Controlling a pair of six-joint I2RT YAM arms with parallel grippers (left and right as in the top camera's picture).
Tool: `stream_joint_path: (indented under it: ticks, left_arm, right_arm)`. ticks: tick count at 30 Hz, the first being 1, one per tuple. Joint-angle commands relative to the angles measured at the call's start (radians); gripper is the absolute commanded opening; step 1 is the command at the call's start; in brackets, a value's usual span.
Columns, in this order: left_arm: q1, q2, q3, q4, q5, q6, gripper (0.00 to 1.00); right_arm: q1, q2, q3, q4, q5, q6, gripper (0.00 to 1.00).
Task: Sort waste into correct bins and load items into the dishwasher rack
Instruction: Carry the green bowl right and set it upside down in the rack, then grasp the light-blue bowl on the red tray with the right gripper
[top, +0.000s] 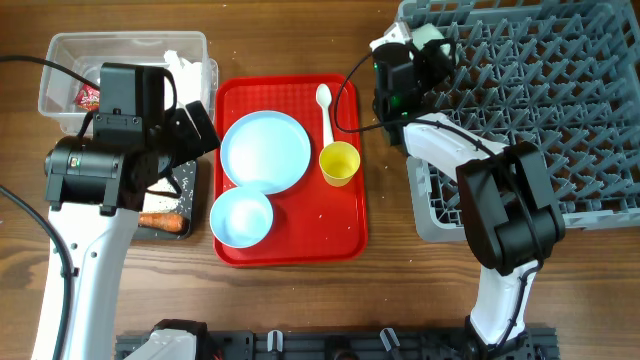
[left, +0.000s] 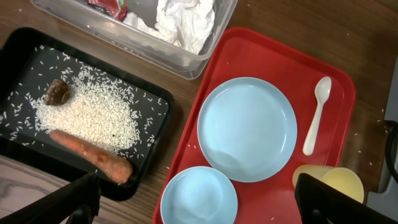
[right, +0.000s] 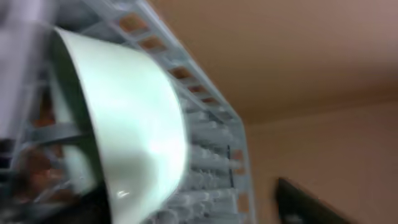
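Observation:
On the red tray (top: 290, 250) lie a light blue plate (top: 265, 150), a light blue bowl (top: 241, 217), a yellow cup (top: 339, 163) and a white spoon (top: 325, 110). My left gripper (left: 205, 205) hangs open near the left edge of the red tray, holding nothing. A second pale bowl (right: 130, 118) stands on its side among the pegs at the far left corner of the grey rack (top: 530, 80). My right gripper (top: 420, 45) is open beside it, its jaws wide apart. A carrot (left: 93, 155), rice (left: 87, 115) and a brown scrap (left: 58, 92) lie in the black tray (left: 18, 50).
The clear tub (left: 149, 43) behind the black tray holds a crumpled napkin (left: 183, 18) and a red wrapper (left: 109, 6). The left arm's body covers much of the black tray in the overhead view. Bare wood separates the red tray from the rack.

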Motion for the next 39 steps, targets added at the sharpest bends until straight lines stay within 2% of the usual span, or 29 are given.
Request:
stream_joint_path:
  ticks: [1,7,9,11,14,17,20,21,23,25,27,30,31,32,33,36,39]
  left_arm:
    - [0.007,0.006,0.008,0.007,-0.032,0.016,1.0]
    - [0.007,0.008,0.008,0.011,-0.032,0.016,1.0]
    - [0.007,0.008,0.008,0.011,-0.032,0.016,1.0]
    - [0.007,0.008,0.008,0.011,-0.032,0.016,1.0]
    - [0.007,0.008,0.008,0.01,-0.032,0.016,1.0]
    - [0.014,0.008,0.008,0.011,-0.032,0.016,1.0]
    - [0.079,0.002,0.008,0.005,-0.012,0.012,1.0]
    - [0.118,-0.005,0.008,0.003,0.015,0.011,1.0]
    - [0.214,-0.018,0.008,0.003,0.087,0.003,1.0]
    - [0.321,-0.025,0.008,0.003,0.158,-0.022,1.0]
    - [0.411,-0.019,0.008,0.003,0.191,-0.022,1.0]
    - [0.465,-0.01,0.008,-0.003,0.19,-0.018,1.0]
    - [0.478,-0.007,0.008,-0.016,0.19,-0.018,1.0]
    - [0.48,-0.007,0.008,-0.026,0.19,-0.018,1.0]
    - [0.48,-0.007,0.008,-0.036,0.19,-0.017,1.0]
    - [0.48,-0.007,0.006,-0.059,0.188,-0.01,1.0]
    - [0.48,-0.007,0.006,-0.079,0.185,-0.01,1.0]
  right_arm:
    - [0.001,0.007,0.0,0.029,0.019,0.042,1.0]
    - [0.018,-0.13,0.0,0.019,-0.047,0.071,1.0]
    - [0.032,-0.187,0.0,-0.056,-0.124,0.079,1.0]
    - [0.04,-0.227,0.0,-0.182,-0.24,0.155,1.0]
    - [0.042,-0.246,0.0,-0.34,-0.336,0.332,1.0]
    - [0.091,-0.326,0.002,-0.567,-0.492,0.607,1.0]
    - [0.164,-0.45,0.002,-0.754,-0.882,0.861,1.0]
    - [0.184,-0.486,0.0,-0.804,-1.103,0.999,1.0]
    - [0.214,-0.493,-0.001,-0.859,-1.329,1.143,0.95]
    - [0.267,-0.48,-0.024,-0.89,-1.36,1.263,0.91]
    - [0.342,-0.462,-0.061,-0.889,-1.321,1.343,0.82]
    - [0.443,-0.414,-0.088,-0.873,-1.187,1.454,0.8]
    - [0.486,-0.381,-0.088,-0.874,-1.127,1.518,0.68]
    - [0.521,-0.343,-0.088,-0.882,-1.089,1.619,0.65]
    - [0.539,-0.313,-0.088,-0.876,-1.085,1.657,0.63]
    - [0.565,-0.214,-0.088,-0.831,-1.124,1.695,0.61]
    - [0.565,-0.169,-0.088,-0.794,-1.166,1.695,0.53]
